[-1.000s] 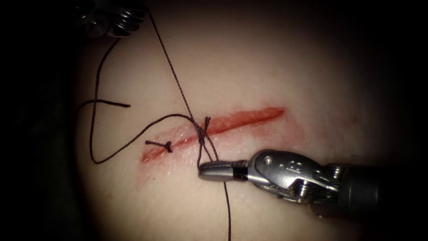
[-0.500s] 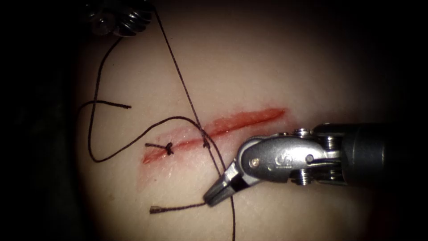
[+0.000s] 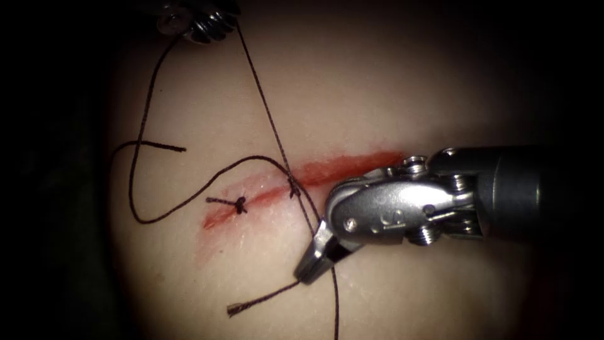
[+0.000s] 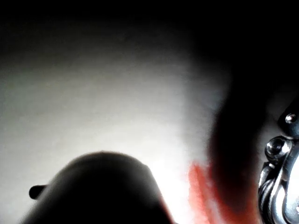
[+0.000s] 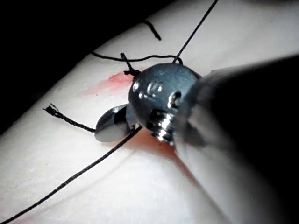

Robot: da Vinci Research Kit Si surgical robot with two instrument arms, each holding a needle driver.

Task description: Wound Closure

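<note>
The right tool (image 3: 303, 274) comes in over the right part of the red cut (image 3: 352, 165) in the tissue (image 3: 402, 88). Its jaws point down and to the left, shut on a short frayed thread tail (image 3: 261, 299) below the cut; the right wrist view shows this grip (image 5: 100, 133) and tail (image 5: 65, 119) from close. A knot (image 3: 292, 186) sits on the cut. From it one taut thread strand (image 3: 264, 113) rises to the left tool (image 3: 195, 22) at the upper edge, and another strand (image 3: 335, 302) runs down past the right jaws.
An earlier tied stitch (image 3: 239, 204) with short ends lies on the cut's left part. Slack thread (image 3: 131, 189) loops over the tissue left of the cut and ends at a loose tip (image 3: 181, 149). Red fluid (image 3: 214, 217) stains the cut's left end.
The right tool swung its jaws down-left and drew the short tail out below the cut. The loops over the cut closed into a small knot. The left tool shifted right along the upper edge.
</note>
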